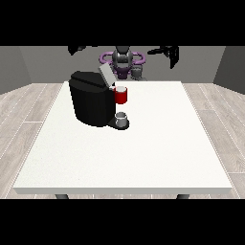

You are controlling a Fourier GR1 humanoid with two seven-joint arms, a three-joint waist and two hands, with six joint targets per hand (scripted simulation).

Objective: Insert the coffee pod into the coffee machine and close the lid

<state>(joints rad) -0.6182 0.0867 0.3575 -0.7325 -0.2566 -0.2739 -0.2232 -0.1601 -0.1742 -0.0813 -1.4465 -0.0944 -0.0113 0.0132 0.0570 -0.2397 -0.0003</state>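
White table (pixel 143 153) holds the coffee machine (pixel 93 103) (lid (pixel 106 74) raised); both hands' fingers unclear.

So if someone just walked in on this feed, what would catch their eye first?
Probably the bulky black coffee machine on the white table's far left part, its grey lid tilted open. Next, the red holder at its front, with a small grey cup on the base below. Both black hands hang raised at the far edge, away from the machine.

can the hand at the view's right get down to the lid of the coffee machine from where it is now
Probably yes. The hand at the view's right hangs raised above the far edge of the white table, holding nothing, and nothing stands between it and the grey raised lid of the black coffee machine.
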